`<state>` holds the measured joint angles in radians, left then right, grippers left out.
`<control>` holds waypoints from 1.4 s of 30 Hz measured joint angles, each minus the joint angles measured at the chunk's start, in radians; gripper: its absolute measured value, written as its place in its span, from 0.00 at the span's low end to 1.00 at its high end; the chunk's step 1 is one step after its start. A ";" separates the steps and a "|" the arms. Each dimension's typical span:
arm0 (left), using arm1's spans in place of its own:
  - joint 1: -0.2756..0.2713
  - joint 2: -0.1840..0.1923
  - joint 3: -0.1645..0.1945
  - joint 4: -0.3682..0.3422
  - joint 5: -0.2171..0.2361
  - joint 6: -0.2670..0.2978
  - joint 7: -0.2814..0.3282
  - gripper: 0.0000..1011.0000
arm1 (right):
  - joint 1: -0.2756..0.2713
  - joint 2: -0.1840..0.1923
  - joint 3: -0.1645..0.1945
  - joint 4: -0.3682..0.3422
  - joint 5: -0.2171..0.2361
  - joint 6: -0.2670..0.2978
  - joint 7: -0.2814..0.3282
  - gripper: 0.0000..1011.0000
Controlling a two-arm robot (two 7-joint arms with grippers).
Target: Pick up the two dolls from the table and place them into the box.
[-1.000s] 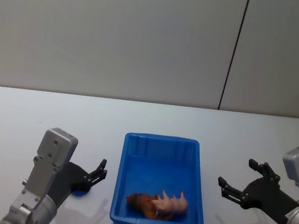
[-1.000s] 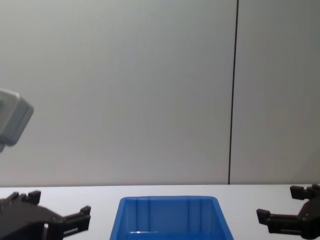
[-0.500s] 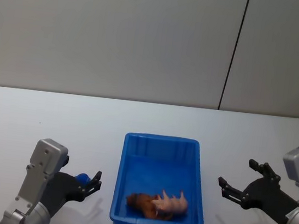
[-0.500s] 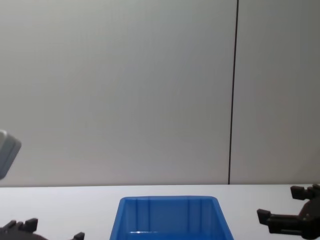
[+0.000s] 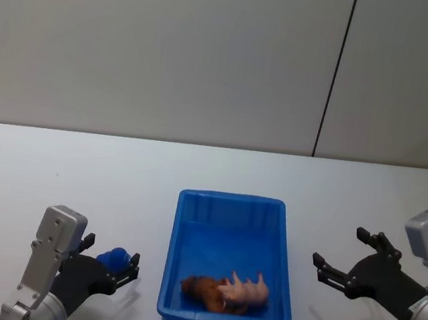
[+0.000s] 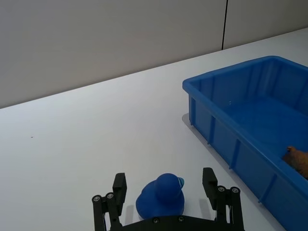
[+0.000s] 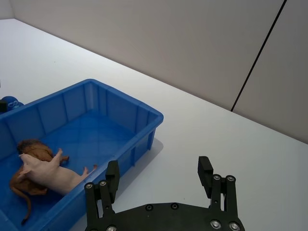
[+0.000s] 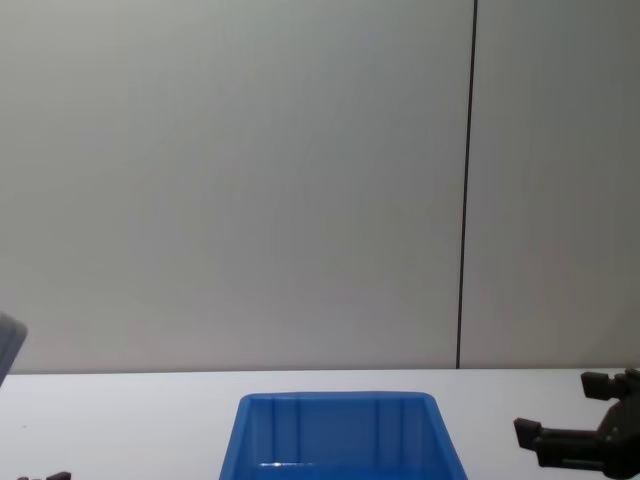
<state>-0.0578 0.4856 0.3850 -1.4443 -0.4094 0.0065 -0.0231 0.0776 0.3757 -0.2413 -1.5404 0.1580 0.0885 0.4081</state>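
The blue box (image 5: 230,210) sits mid-table, and both dolls lie in its near end. The brown lion doll (image 5: 201,289) and the pale pink doll (image 5: 247,290) rest against each other; the right wrist view shows the lion doll (image 7: 30,150) half under the pink doll (image 7: 50,175). My left gripper (image 5: 112,250) is low over the table left of the box, open, its fingers either side of a small blue duck-shaped toy (image 6: 162,194) without gripping it. My right gripper (image 5: 338,245) hovers open and holding nothing, to the right of the box.
The white table (image 5: 55,179) stretches bare to the left and behind the box. A grey wall with a dark vertical seam (image 5: 334,73) stands behind. From the chest, the box's far wall (image 8: 340,430) and my right gripper (image 8: 556,404) show at the bottom.
My left arm has dropped lower and drawn back toward the near edge, uncovering the blue duck toy between its fingers. The right arm, the box and the dolls have not moved.
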 joint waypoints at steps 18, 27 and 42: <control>-0.051 -0.033 -0.009 0.118 -0.008 -0.022 -0.091 0.95 | 0.000 0.000 0.000 0.000 0.000 0.000 0.000 0.99; -0.063 -0.040 -0.012 0.146 0.001 -0.027 -0.120 0.73 | 0.000 0.000 0.000 0.000 0.000 0.000 0.000 0.99; -0.059 -0.040 -0.017 0.164 0.007 -0.048 -0.148 0.53 | 0.000 0.000 0.000 0.000 0.000 0.000 0.000 0.99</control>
<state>-0.1164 0.4457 0.3677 -1.2801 -0.4020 -0.0412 -0.1712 0.0776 0.3756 -0.2413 -1.5404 0.1580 0.0885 0.4081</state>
